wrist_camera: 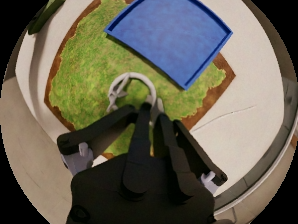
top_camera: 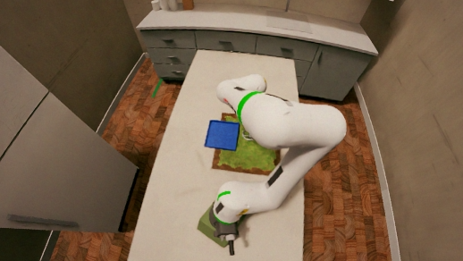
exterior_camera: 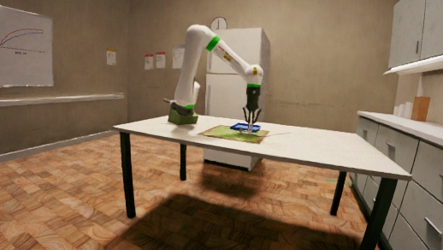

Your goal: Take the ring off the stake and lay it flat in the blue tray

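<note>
I'm seeing the gripper [wrist_camera: 150, 111] pinching nearly shut on the ring [wrist_camera: 128, 83] over the mat [wrist_camera: 87, 83]; tray [wrist_camera: 169, 26] lying at one o'clock.
</note>
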